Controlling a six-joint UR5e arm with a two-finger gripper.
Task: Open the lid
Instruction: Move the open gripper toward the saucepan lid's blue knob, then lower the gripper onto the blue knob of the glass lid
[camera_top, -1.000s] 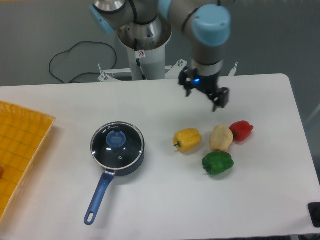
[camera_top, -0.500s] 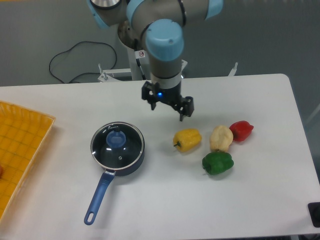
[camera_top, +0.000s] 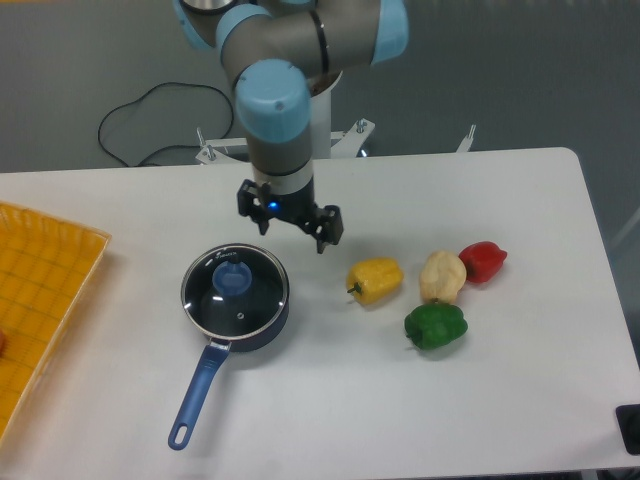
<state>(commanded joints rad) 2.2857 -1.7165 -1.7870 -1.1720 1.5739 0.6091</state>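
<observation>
The round glass lid (camera_top: 235, 293) with a metal rim and a blue knob (camera_top: 233, 279) sits closed on a dark blue saucepan (camera_top: 262, 330) with a long blue handle (camera_top: 195, 392), left of the table's middle. My gripper (camera_top: 290, 227) hangs above the table just up and right of the pan, clear of the lid. Its two dark fingers are spread apart and hold nothing.
A yellow pepper (camera_top: 376, 279), a pale pepper (camera_top: 442, 275), a red pepper (camera_top: 483, 260) and a green pepper (camera_top: 436, 325) lie right of the pan. A yellow tray (camera_top: 40, 300) sits at the left edge. A black cable (camera_top: 150, 110) lies behind the table.
My gripper has swept left across the table from above the peppers to just beside the saucepan. The lid and the peppers have not moved.
</observation>
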